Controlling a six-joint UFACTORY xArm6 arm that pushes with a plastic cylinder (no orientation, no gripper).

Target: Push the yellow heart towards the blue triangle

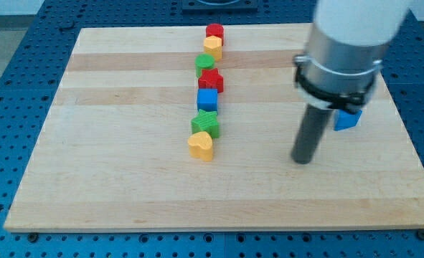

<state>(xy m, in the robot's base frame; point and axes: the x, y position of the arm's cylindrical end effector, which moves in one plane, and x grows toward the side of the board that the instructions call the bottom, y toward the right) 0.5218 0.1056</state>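
Observation:
The yellow heart (201, 146) lies on the wooden board (111, 158) at the lower end of a column of blocks, left of centre. The blue triangle (348, 119) lies at the view's right, partly hidden behind the arm. My tip (302, 160) rests on the board well to the right of the yellow heart and just below-left of the blue triangle, touching neither.
Above the heart the column runs upward: a green star (206, 123), a blue cube (207, 99), a red star (211, 81), a green round block (205, 64), a yellow block (212, 46) and a red round block (214, 31).

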